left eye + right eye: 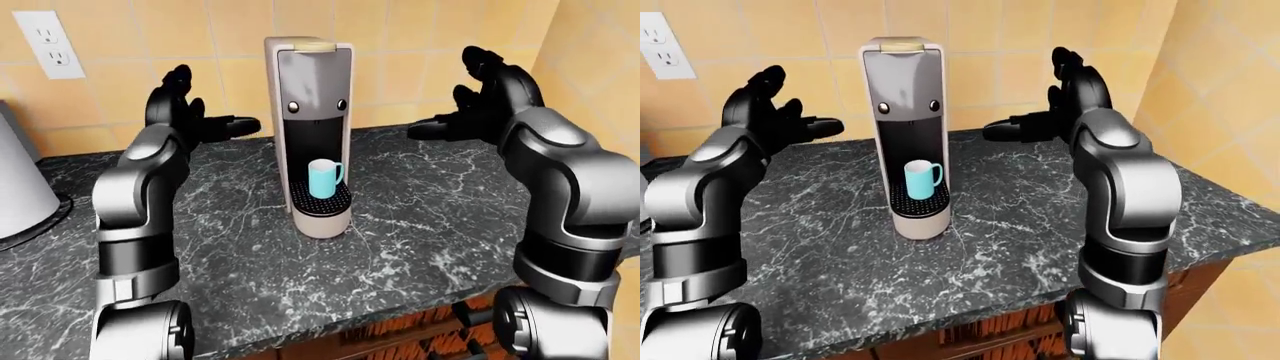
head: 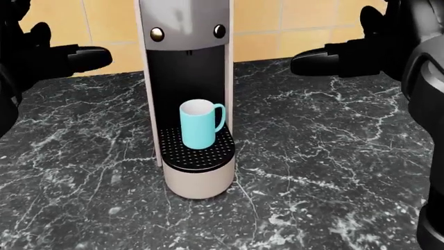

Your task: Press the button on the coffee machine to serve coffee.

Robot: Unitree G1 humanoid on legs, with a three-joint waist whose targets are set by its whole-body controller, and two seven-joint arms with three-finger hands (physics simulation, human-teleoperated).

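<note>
A tall beige coffee machine [image 1: 310, 135] stands on the black marble counter [image 1: 420, 225] against the tiled wall. Its grey upper panel carries two round buttons, one at the left [image 2: 157, 34] and one at the right [image 2: 219, 31]. A teal mug [image 2: 200, 125] stands upright on the perforated drip tray [image 2: 198, 154] under the spout. My left hand [image 1: 205, 105] is raised to the left of the machine, open and holding nothing. To the right of it, at about button height, my right hand [image 1: 450, 97] is also open. Neither hand touches the machine.
A white wall outlet [image 1: 47, 43] sits at the upper left. A pale grey rounded appliance [image 1: 18, 187] stands at the counter's left end. The counter's near edge [image 1: 330, 326] runs above wooden cabinet fronts, and the tiled wall turns a corner at the right.
</note>
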